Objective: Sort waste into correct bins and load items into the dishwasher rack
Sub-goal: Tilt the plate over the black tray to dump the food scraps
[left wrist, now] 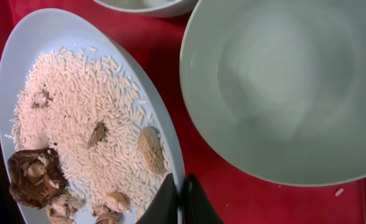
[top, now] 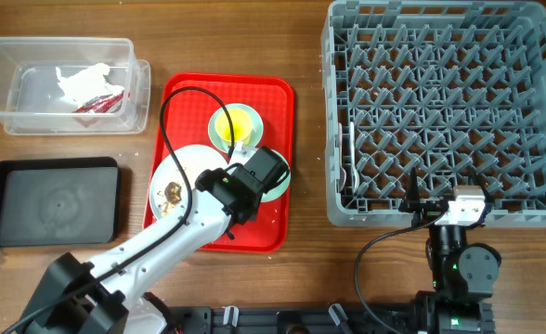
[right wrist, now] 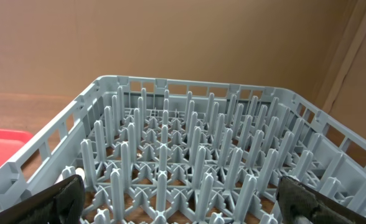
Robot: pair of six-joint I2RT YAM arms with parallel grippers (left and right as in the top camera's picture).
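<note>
Table (top: 305, 56), rack (top: 435, 215), tub (top: 59, 42), blk tray (top: 55, 199), red tray (top: 278, 111)

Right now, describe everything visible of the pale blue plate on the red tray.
The pale blue plate is round, smooth and glossy, like plastic or glazed ware. It is tilted over the near-left part of the red tray. White rice grains cover much of it, with brown scraps and a dark chunk near one edge. The mint green bowl sits close beside it. The left pincer, tips together, is at its rim; whether it pinches the rim is unclear.
</note>
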